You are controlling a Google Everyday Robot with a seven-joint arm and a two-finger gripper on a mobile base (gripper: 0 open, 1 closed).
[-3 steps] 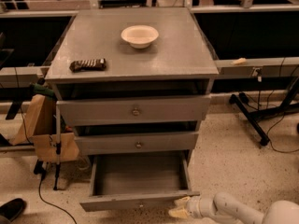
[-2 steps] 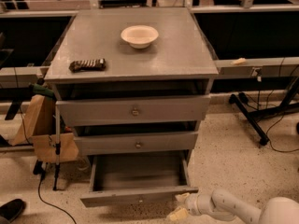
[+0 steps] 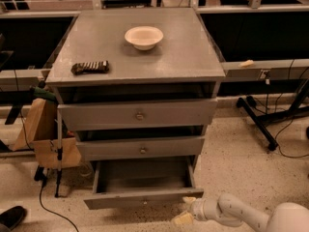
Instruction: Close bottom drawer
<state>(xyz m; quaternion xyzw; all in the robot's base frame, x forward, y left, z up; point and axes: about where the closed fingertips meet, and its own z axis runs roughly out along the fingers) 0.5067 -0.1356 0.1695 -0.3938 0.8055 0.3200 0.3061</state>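
Note:
The bottom drawer (image 3: 143, 198) of the grey cabinet stands pulled out, its slim front panel near the floor and its plain grey box showing empty inside. A small knob sits at the panel's centre. My gripper (image 3: 185, 210) is on the white arm at the bottom right. It sits right by the drawer front's right end, at or just in front of the panel.
The cabinet top (image 3: 188, 57) carries a white bowl (image 3: 144, 36) and a dark snack bag (image 3: 90, 67). The top drawer (image 3: 139, 114) and middle drawer (image 3: 142, 148) stick out a little. A brown paper bag (image 3: 41, 132) stands at the left, a black stand leg (image 3: 258, 122) at the right.
The bottom drawer has slid inward a little. My gripper has moved with its front panel toward the cabinet.

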